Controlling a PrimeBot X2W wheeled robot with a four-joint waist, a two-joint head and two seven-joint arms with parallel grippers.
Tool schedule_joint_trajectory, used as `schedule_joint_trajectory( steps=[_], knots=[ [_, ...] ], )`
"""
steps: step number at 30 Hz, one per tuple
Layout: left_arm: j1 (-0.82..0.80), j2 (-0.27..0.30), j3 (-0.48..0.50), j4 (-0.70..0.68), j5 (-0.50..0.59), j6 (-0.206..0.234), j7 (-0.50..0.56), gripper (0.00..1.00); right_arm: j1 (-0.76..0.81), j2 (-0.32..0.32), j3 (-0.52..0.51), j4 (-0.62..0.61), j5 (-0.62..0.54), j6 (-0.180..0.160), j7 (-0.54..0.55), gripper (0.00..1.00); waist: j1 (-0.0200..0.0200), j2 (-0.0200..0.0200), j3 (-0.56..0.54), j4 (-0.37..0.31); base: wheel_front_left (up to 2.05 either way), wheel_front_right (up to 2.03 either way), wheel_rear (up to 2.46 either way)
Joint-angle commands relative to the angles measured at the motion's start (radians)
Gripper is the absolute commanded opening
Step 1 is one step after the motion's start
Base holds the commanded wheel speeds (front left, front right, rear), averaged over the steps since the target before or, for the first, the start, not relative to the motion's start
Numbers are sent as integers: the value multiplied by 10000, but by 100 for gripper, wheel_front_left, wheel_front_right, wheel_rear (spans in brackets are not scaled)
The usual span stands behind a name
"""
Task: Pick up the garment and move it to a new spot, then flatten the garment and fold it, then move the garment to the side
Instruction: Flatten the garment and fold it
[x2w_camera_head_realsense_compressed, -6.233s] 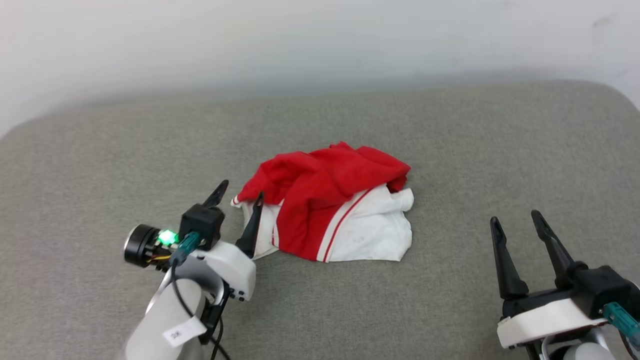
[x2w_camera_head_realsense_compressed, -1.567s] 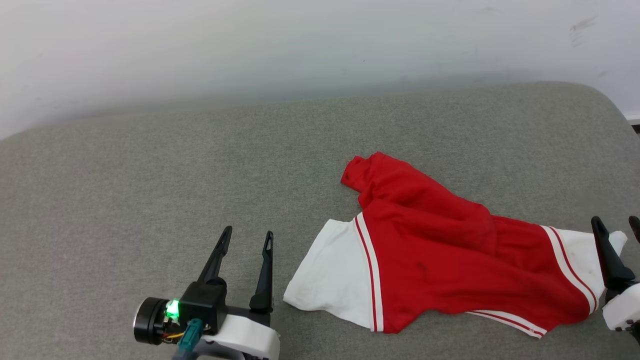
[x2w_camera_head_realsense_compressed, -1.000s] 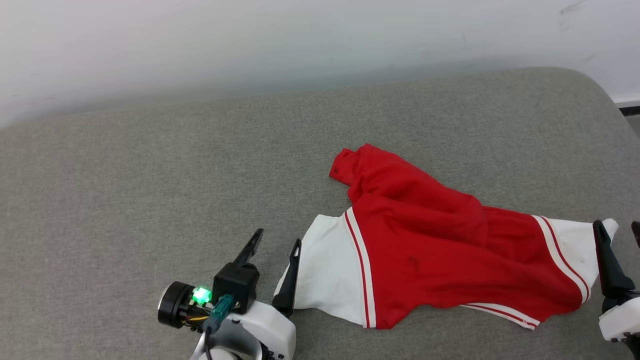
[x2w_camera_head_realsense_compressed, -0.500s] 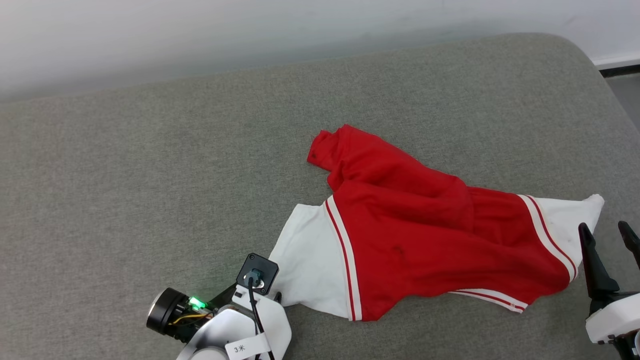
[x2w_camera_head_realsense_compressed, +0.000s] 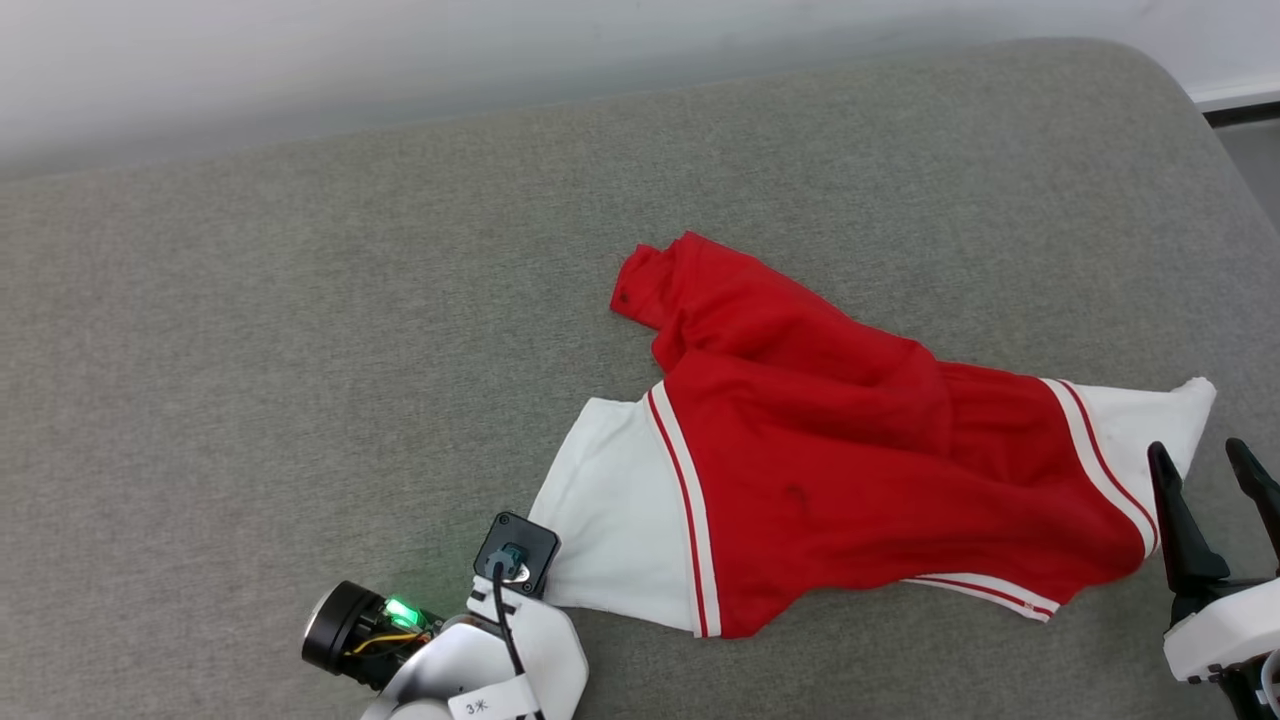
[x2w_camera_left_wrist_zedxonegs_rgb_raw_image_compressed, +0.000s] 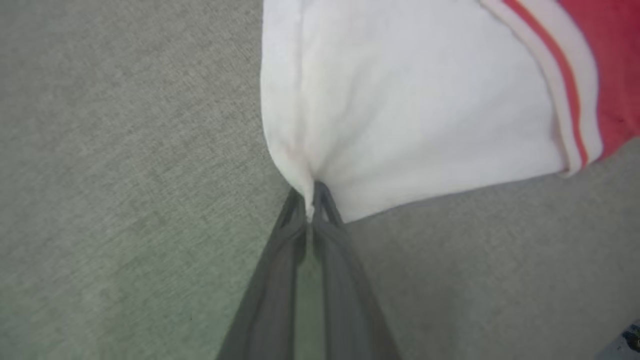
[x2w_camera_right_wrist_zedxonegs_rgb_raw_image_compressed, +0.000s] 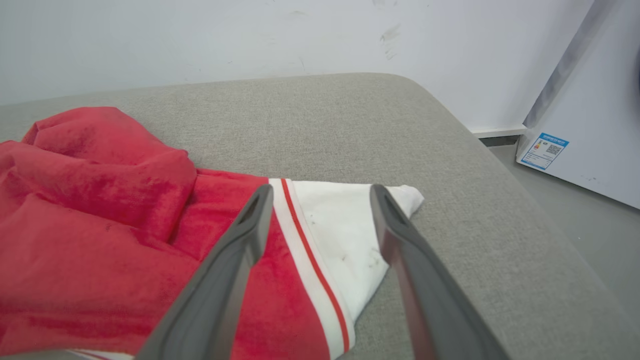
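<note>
Garment (x2w_camera_head_realsense_compressed: 850, 480) on cushion (x2w_camera_head_realsense_compressed: 300, 300); right gripper (x2w_camera_head_realsense_compressed: 1198, 455) at right.

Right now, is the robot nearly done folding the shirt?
Not yet. The shirt, a heap earlier, now lies stretched out but wrinkled. The left gripper pinches a corner of one sleeve; the right gripper waits open near the other sleeve. Flattening, folding and moving it aside are all left.
</note>
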Motion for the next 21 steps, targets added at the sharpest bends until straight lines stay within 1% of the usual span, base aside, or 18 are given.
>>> schedule_joint_trajectory(
  steps=[1, 6, 13, 17, 21],
  knots=[
    [104, 68, 102, 152, -47, 114, -172, 0, -158, -66, 33, 37, -15, -11, -5, 100, 0, 0, -70, 100, 0, 0, 0],
    [87, 70, 425, -81, -102, 505, -860, 0, -49, -89, 36, 68, -89, -11, 119, 100, 0, 0, -319, 315, 0, 0, 0],
    [371, 281, 1107, -590, -405, 953, -1254, 0, 235, -225, 361, 212, -36, -11, 737, 100, 0, 0, -749, 573, 0, 0, 0],
    [719, 429, 1445, -1053, -628, 1125, -1163, 0, 454, -411, 512, 222, 49, -11, 1564, 100, 0, 0, -898, 692, 0, 0, 0],
    [1029, 565, 1645, -1686, -796, 1180, -966, 0, 650, -639, 329, 90, 225, -12, 2822, 100, 0, 0, -884, 842, 0, 0, 0]
  ],
)
